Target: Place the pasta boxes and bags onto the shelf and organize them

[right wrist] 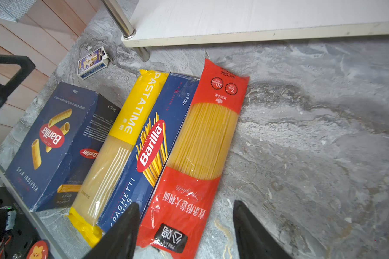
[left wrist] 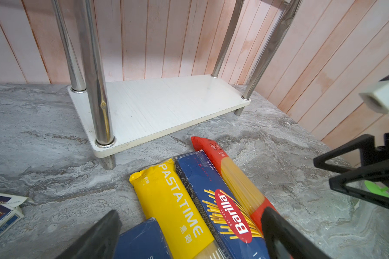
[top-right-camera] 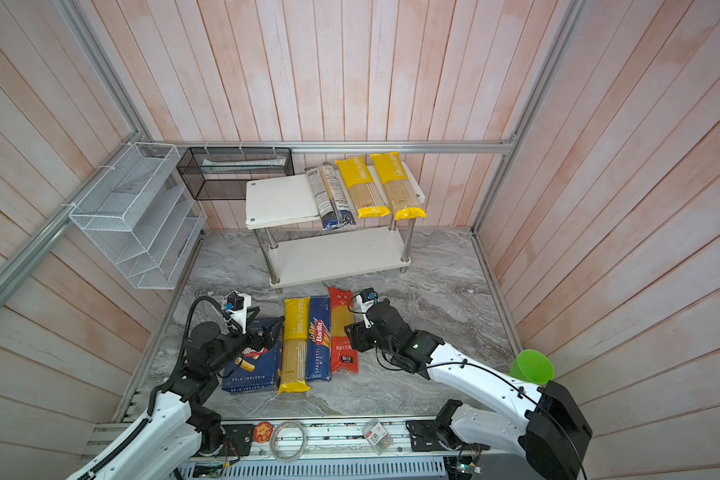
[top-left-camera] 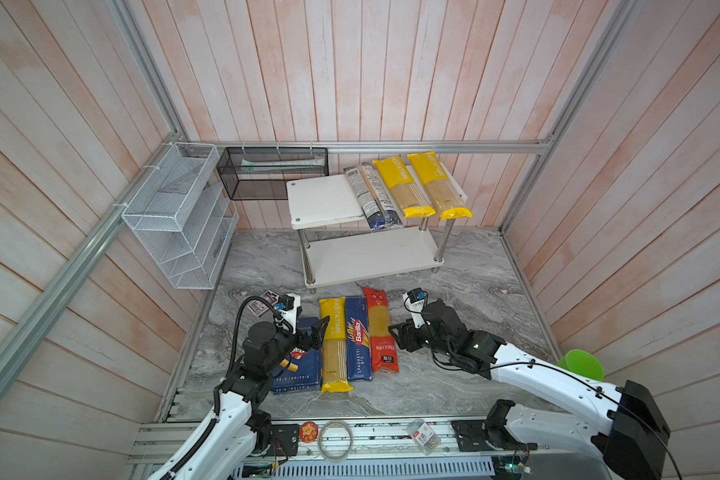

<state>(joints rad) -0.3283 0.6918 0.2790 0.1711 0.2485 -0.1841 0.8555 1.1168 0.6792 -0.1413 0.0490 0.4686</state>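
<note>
**Item:** red spaghetti bag (right wrist: 202,143), flat on the marble tabletop, rightmost of four packs before the shelf (top-left-camera: 375,253).
**Right gripper** (right wrist: 185,205): jaws spread either side of the bag's near end, nothing held.
**Left gripper** (left wrist: 190,212): wide, empty, near the Barilla rigatoni box (right wrist: 52,143).
**Step, judged:** pre-grasp.
**Next:** lower, close across the bag's width, lift shelfward.

Left arm (top-left-camera: 229,411) bent low, left fingers (left wrist: 94,237) spread wide, right arm (top-left-camera: 528,374) stretched inward, right fingers (right wrist: 121,231) parted.
</note>
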